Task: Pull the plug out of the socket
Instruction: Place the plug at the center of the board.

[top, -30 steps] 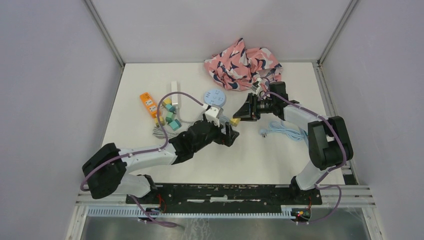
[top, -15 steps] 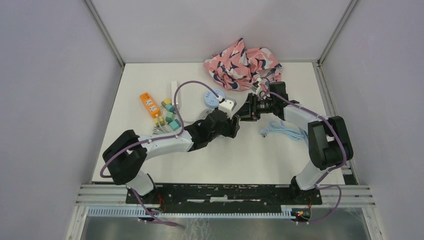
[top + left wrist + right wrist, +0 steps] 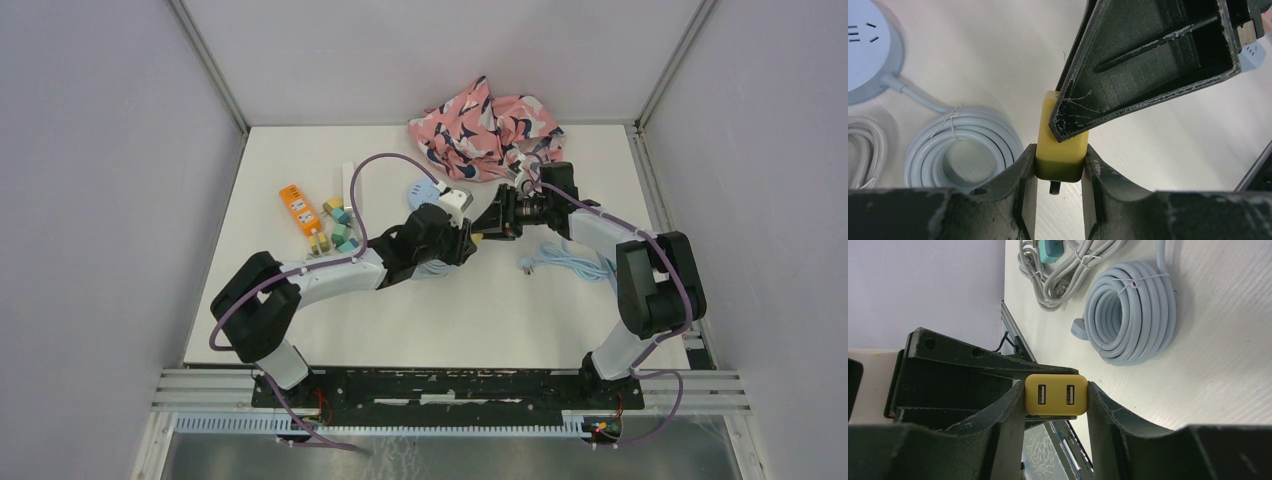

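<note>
Left gripper (image 3: 1058, 170) pinched on the pin end of the small yellow rectangular plastic plug block (image 3: 1060, 145). Right gripper (image 3: 1056, 390) clamped on its two-port USB end. Block is mid white table (image 3: 500, 310), just beside the coiled pale-blue cable (image 3: 965, 145) of the round pale-blue socket puck (image 3: 865, 47).

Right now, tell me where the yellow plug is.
In the top view the yellow plug is over mid-table, pinched between the left gripper and the right gripper, beside the coiled pale-blue cable.
</note>
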`<state>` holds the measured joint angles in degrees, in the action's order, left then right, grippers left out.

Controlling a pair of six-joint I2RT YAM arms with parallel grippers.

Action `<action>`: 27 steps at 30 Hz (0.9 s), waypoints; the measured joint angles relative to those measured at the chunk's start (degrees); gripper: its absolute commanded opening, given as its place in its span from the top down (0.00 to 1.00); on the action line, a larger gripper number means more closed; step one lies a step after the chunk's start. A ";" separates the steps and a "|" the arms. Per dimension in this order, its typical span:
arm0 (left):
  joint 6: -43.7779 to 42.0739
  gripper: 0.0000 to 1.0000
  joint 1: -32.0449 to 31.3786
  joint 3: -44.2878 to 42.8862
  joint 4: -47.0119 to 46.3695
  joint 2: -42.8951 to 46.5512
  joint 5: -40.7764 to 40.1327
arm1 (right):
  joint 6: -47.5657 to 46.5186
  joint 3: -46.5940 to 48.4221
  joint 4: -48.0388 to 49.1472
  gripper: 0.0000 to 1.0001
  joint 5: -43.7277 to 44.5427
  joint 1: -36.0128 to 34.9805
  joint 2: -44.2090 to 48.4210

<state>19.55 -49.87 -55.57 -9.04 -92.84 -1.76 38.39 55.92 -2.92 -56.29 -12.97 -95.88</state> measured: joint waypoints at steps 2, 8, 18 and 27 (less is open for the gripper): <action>-0.13 0.97 0.17 0.04 0.02 0.00 0.50 | 0.17 0.04 -0.02 0.69 -0.17 0.00 -0.26; -0.17 0.97 0.50 0.83 -0.59 0.35 1.16 | 0.04 0.26 -0.24 0.39 -0.39 -0.04 -0.55; 0.31 0.97 4.98 10.58 -3.13 6.19 1.53 | -3.10 0.79 -1.03 0.00 -3.23 -0.04 -0.31; 10.08 0.97 24.11 25.05 -8.81 17.09 8.11 | -5.86 1.92 -2.82 0.00 -3.67 -0.04 0.92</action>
<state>29.63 -25.76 -30.52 -17.85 -75.75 6.35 32.53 57.84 -5.74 -59.96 -13.02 -94.96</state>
